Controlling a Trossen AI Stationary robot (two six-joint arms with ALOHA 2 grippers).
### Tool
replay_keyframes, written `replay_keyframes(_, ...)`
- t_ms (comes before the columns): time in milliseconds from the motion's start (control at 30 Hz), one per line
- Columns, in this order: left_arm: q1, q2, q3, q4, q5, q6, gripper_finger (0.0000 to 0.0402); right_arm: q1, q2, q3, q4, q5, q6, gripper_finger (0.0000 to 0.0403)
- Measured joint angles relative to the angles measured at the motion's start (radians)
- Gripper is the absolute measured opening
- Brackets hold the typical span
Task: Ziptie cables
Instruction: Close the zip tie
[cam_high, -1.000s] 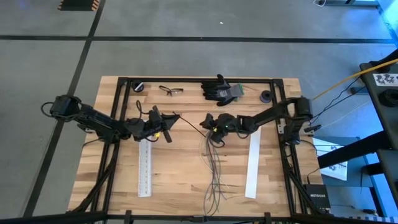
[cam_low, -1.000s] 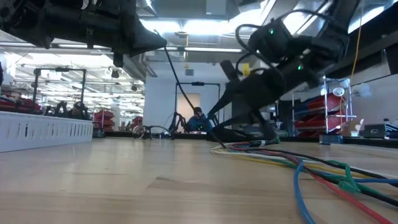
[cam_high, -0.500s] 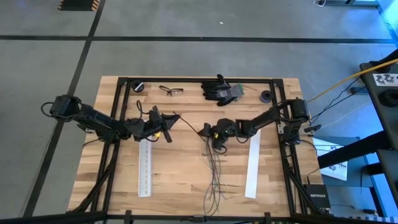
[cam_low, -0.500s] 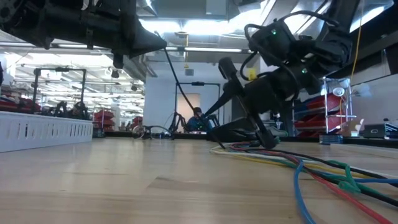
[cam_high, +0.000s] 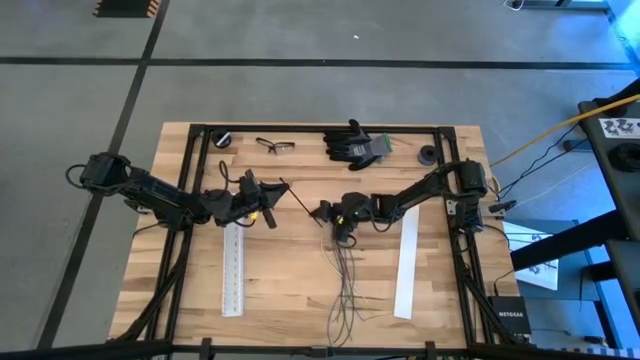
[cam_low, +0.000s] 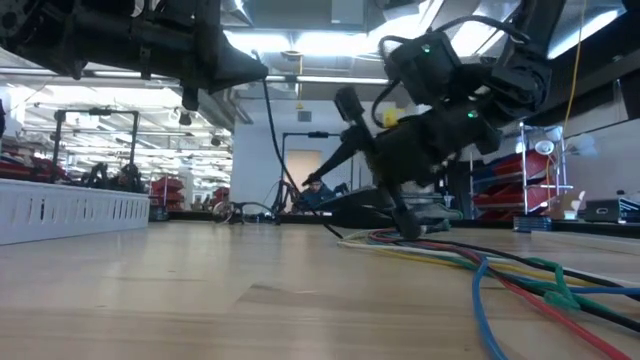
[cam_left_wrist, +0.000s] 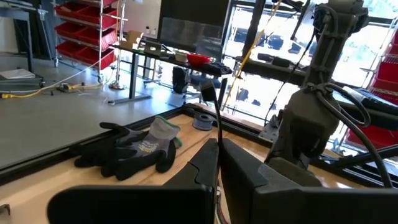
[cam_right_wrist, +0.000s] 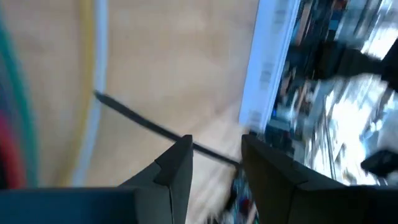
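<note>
My left gripper (cam_high: 278, 188) hovers level above the table's middle left, shut on a thin black zip tie (cam_high: 300, 203). The tie slants down from it toward the table (cam_low: 300, 170). My right gripper (cam_high: 330, 222) is tipped down at the table's middle, open, with the tie's far stretch (cam_right_wrist: 143, 121) crossing the gap between its fingers. The cables (cam_high: 343, 280) lie on the wood just near of it and splay toward the near edge. They run beside the right fingers (cam_right_wrist: 93, 74) and are not between them. My left gripper pinches one end of the zip tie (cam_left_wrist: 217, 134) between its two shut fingers, coming level from the table's left. The tie runs on forward from the fingertips, clear of the table there. My right gripper: whether its fingers (cam_right_wrist: 180, 163) touch the tie, I cannot tell.
Two long white strips lie flat, one at the left (cam_high: 233, 270) and one at the right (cam_high: 405, 265). Black gloves (cam_high: 355, 145), safety glasses (cam_high: 275, 145) and two small black round parts sit along the far edge. A black frame rail (cam_high: 320, 127) borders the table.
My right gripper has moved toward the table's left edge and sunk a little, rolling about its own axis. It now straddles the zip tie's lower stretch. The tie's lower part has swung leftward with it. My left gripper has kept its hold.
</note>
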Motion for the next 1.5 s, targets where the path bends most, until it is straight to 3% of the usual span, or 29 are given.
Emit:
replay_keyframes(167, 0.000, 0.000, 0.000, -0.003, 0.000, 0.000, 0.0000, 0.000, 0.000, 0.026, -0.021, 0.056, -0.006, 0.0119)
replay_keyframes(367, 0.000, 0.000, 0.000, -0.002, 0.000, 0.000, 0.0000, -0.007, 0.002, 0.058, -0.147, -0.044, -0.002, 0.0101)
replay_keyframes(500, 0.000, 0.000, 0.000, -0.002, 0.000, 0.000, 0.0000, -0.007, 0.003, 0.056, -0.116, -0.082, -0.003, 0.0094)
replay_keyframes(667, 0.000, 0.000, 0.000, -0.002, 0.000, 0.000, 0.0000, -0.006, 0.029, 0.081, -0.162, -0.210, 0.002, 0.0092)
replay_keyframes(933, -0.003, 0.000, -0.001, -0.011, 0.000, 0.000, 0.0000, 0.011, 0.085, 0.156, -0.158, -0.153, 0.043, 0.0072)
replay_keyframes(1100, -0.005, 0.000, 0.000, -0.045, 0.000, 0.000, 0.0000, 0.040, 0.051, 0.158, -0.183, -0.165, 0.236, 0.0007)
replay_keyframes(1267, -0.007, 0.001, -0.001, -0.074, 0.003, 0.014, 0.0000, 0.053, 0.017, 0.153, -0.178, -0.273, 0.687, 0.0003)
replay_keyframes(1500, -0.019, 0.001, -0.001, -0.101, 0.000, 0.110, 0.0000, 0.054, 0.006, 0.155, -0.022, -0.381, 1.287, 0.0000)
